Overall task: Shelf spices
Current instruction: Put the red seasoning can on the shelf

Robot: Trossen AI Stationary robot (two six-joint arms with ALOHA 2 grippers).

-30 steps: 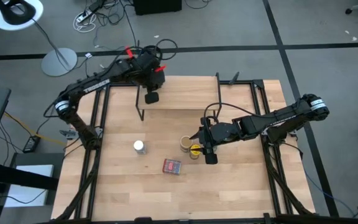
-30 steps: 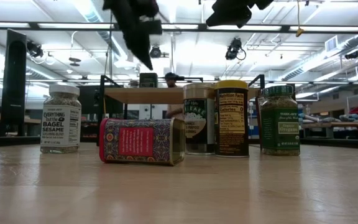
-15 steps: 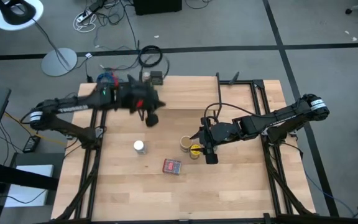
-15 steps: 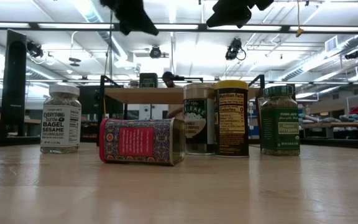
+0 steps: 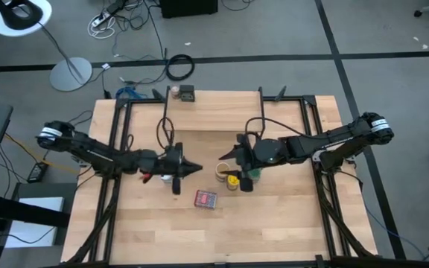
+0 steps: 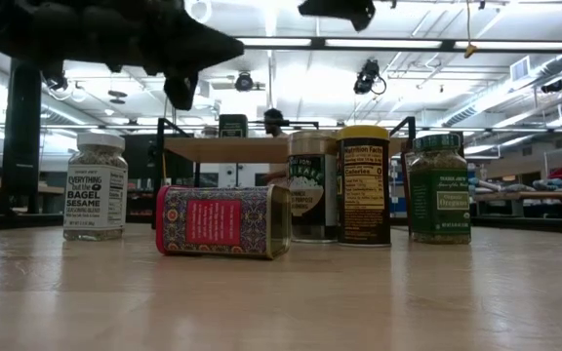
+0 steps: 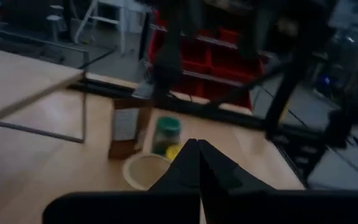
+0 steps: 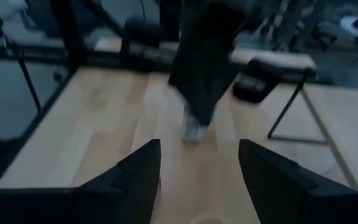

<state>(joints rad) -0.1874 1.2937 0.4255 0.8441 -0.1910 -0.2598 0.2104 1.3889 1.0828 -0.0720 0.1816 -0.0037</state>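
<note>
Left of centre in the high view: white-lidded jar (image 5: 167, 177), upright on the desk (image 5: 274, 223), partly hidden beneath the left hand (image 5: 190, 168). Left hand closed, empty, directly over it, nearer arm. Right hand (image 5: 238, 154) open, empty, above yellow-lidded jar (image 5: 233, 181). Shelf (image 5: 214, 119) toward frame top.

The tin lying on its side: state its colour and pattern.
Red tin with an ornate blue-patterned border, clearest in the low view.
</note>
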